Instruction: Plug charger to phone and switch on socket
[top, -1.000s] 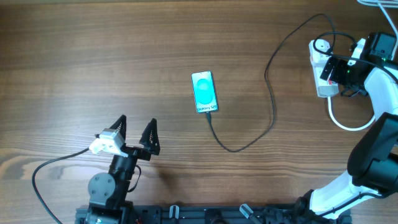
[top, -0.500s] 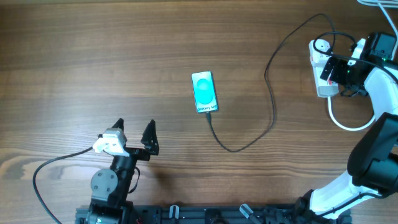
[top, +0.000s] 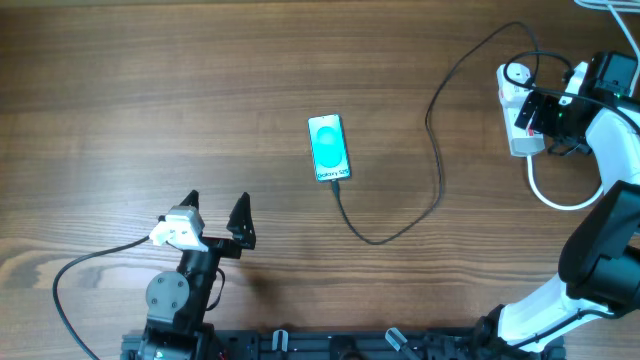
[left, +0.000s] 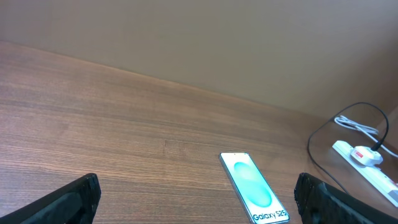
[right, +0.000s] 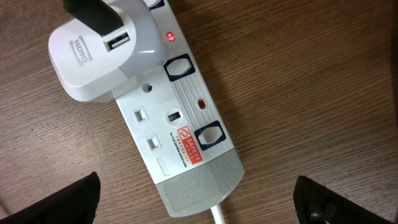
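Note:
The phone (top: 329, 148) lies face up mid-table, its turquoise screen lit; it also shows in the left wrist view (left: 252, 190). The charger, a thin black cable (top: 437, 160), runs from the phone's near end in a loop to the white adapter (right: 99, 56) on the socket (top: 518, 125). In the right wrist view the socket (right: 180, 118) shows a lit red lamp (right: 170, 37) by the adapter. My right gripper (right: 199, 208) is open and hovers over the socket's cord end. My left gripper (top: 215, 212) is open and empty, near the front edge, left of the phone.
A thick white cord (top: 550, 195) curls from the socket toward the right arm. A black cable (top: 70, 275) trails from the left wrist at the front left. The socket and its cords also show at the right of the left wrist view (left: 367, 171).
My left gripper has drawn back a little toward the front edge. The phone, cable, socket and right gripper have not moved.

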